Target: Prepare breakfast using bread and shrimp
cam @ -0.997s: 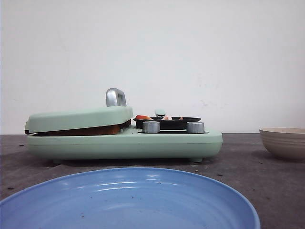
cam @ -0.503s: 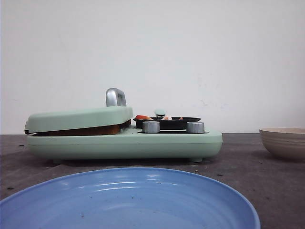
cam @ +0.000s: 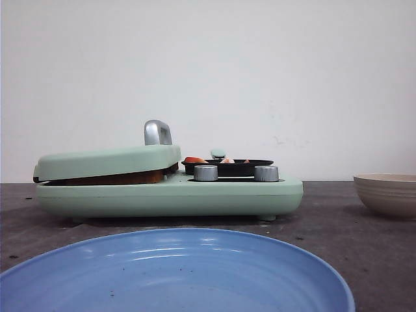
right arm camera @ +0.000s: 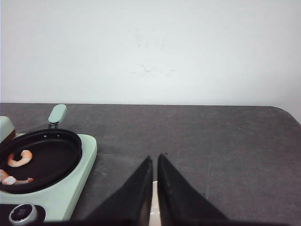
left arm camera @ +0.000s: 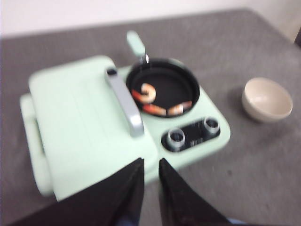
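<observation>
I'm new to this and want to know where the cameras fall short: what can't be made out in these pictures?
- Bread: front view shows only a brown edge; the mint-green hinged lid hides it.
- Pink curled shrimp: exact count unclear in the round black pan, blurred in the left wrist view.
- Round blue plate: cut off by the bottom edge of the front view.
- Beige ribbed bowl: cut off by the right edge there.

Mint-green breakfast maker (cam: 195,195) on dark grey table (cam: 325,227), hinged lid (cam: 107,162) nearly down, silver handle (cam: 158,132) on lid. Round black pan (left arm camera: 162,87) in right half, two silver knobs (cam: 235,173) in front. Beige ribbed bowl (cam: 388,193) well right. Blue plate (cam: 175,273) nearest camera.
</observation>
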Controlling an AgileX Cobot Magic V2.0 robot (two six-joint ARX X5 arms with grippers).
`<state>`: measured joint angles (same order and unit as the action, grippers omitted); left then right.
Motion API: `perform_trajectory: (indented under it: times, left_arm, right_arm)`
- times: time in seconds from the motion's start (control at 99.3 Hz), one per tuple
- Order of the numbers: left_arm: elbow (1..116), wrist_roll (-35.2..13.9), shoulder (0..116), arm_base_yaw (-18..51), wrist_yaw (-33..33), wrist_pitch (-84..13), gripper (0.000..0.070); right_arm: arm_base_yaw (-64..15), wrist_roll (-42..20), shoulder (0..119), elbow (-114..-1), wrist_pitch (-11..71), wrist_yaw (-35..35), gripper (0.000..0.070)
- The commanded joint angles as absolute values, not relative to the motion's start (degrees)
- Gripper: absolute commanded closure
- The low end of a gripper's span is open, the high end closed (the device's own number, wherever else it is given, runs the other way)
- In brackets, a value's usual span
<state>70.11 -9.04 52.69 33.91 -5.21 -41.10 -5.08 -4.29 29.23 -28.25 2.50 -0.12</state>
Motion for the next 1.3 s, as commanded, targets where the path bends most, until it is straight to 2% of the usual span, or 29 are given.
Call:
perform_trajectory:
  times: [0.0,0.081,0.161,0.272,0.403,0.523,0.624,0.755,0.916,1.067,1.178,1.288]
  left_arm:
    - [70.81,-2.98,51.75,33.10,-6.26,-37.39,0.0700]
    - [68.64,1.21,49.76,31.16,-5.98,-31.83,0.0700]
    - [63.68,2.81,46.57,28.71,-5.98,-24.73,0.0700]
    - [53.52,1.52,40.14,24.01,-5.04,-15.40,0.0700]
    - [41.32,-1.72,31.22,17.50,-1.93,-9.43,0.0700]
    - [32.21,-6.48,23.11,12.23,-1.04,-7.68,0.0700]
    - [25.98,-8.32,16.67,8.29,-1.02,-7.68,0.0700]
    - [19.53,-8.38,10.31,3.36,-1.02,-8.38,0.0700]
    - [16.75,-7.55,6.72,-2.46,-0.95,-12.53,0.0700]
    - [14.55,-7.09,4.60,-4.23,-0.75,-13.52,0.0700]
    - [11.22,-7.27,3.44,-4.23,0.67,-10.66,0.0700]
    - [8.01,-9.41,2.70,-4.23,3.11,-8.82,0.0700]
  right_arm:
    - [-5.17,-4.01,29.41,-28.84,1.72,0.03,0.0694]
    - [-5.15,-4.01,29.39,-28.84,1.72,0.03,0.0694]
    - [-5.15,-4.01,29.39,-28.84,1.72,0.03,0.0694]
    - [-5.17,-4.01,29.41,-28.84,1.72,0.03,0.0694]
    - [-5.17,-4.01,29.39,-28.84,1.69,0.03,0.0694]
    - [-5.17,-4.01,29.41,-28.84,1.69,0.03,0.0694]
    - [-5.17,-4.01,29.39,-28.84,1.69,0.03,0.0694]
    - [-5.17,-4.01,29.39,-28.84,1.69,0.03,0.0694]
    - [-5.17,-4.01,29.39,-28.84,1.69,0.03,0.0694]
    - [-5.17,-4.01,29.39,-28.84,1.69,0.03,0.0694]
    - [-5.17,-4.01,29.39,-28.84,1.69,0.03,0.0694]
    - [-5.17,-4.01,29.39,-28.84,1.69,0.03,0.0694]
